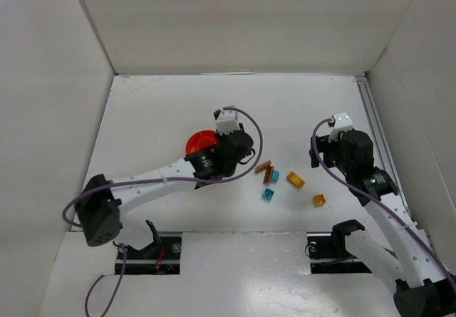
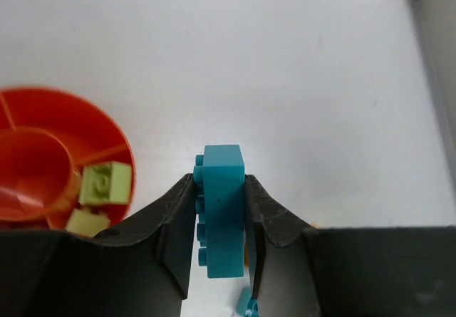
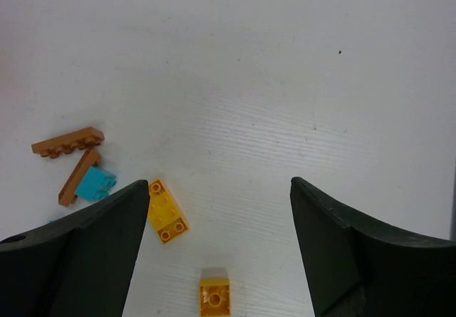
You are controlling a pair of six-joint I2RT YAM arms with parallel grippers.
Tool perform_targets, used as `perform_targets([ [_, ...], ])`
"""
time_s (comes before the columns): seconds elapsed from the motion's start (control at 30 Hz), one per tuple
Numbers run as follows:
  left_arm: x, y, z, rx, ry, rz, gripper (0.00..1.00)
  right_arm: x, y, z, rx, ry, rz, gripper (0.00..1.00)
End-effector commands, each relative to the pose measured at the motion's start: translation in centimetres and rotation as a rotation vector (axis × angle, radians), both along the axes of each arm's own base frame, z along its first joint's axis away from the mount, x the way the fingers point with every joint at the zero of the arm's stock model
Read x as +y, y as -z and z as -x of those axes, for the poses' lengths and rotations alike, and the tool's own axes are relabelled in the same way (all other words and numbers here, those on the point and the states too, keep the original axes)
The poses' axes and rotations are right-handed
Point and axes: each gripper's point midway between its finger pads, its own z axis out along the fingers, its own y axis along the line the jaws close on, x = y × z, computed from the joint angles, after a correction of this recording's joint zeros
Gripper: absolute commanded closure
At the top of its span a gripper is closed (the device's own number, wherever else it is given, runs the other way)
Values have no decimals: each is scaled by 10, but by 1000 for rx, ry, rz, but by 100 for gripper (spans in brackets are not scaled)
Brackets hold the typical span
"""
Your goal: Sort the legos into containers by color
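The left gripper (image 2: 222, 189) pinches a teal brick (image 2: 223, 203) upright by its two flat faces, with the studs showing along its left edge. The brick looks light, rigid and slick, so this broad-face hold should keep it from twisting out. The right gripper (image 3: 219, 185) hangs wide apart, holding nothing, above two yellow bricks (image 3: 167, 210). Brown plates (image 3: 68, 143) and another teal piece (image 3: 95, 184) lie to their left. Farther off, left of the held brick, the orange dish (image 2: 107, 128) carries pale green bricks (image 2: 105, 183) in one wedge.
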Motion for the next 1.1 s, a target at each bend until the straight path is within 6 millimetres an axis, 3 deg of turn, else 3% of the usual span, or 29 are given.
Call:
perform_targets([
  [0.0, 48, -66, -23, -226, -153, 39, 100, 5, -21, -7, -99, -24, -25, 15],
  [0.1, 101, -86, -34, -323, -287, 112, 100, 5, -23, -8, -108, -24, -27, 15],
  [0.13, 119, -77, -36, -335, -322, 89, 100, 2, -23, -9, -108, -15, -27, 15],
  [0.2, 156, -88, -42, -368, -424, 111, 100, 4, -25, -10, -118, -28, -24, 15],
  [0.33, 197, -80, -52, -388, -530, 113, 99, 5, -17, -13, -88, -28, -16, 15],
  [0.4, 206, -70, -55, -387, -551, 107, 99, 5, -14, -14, -76, -28, -13, 15],
  [0.57, 207, -39, -65, -341, -534, 68, 99, 5, -6, -16, -48, -28, -6, 15],
  [0.83, 194, 1, -79, -279, -498, 49, 99, 4, -4, -15, -40, -20, 0, 15],
  [1.07, 186, 33, -72, -208, -441, 31, 100, 4, -4, -15, -40, -20, 0, 15],
])
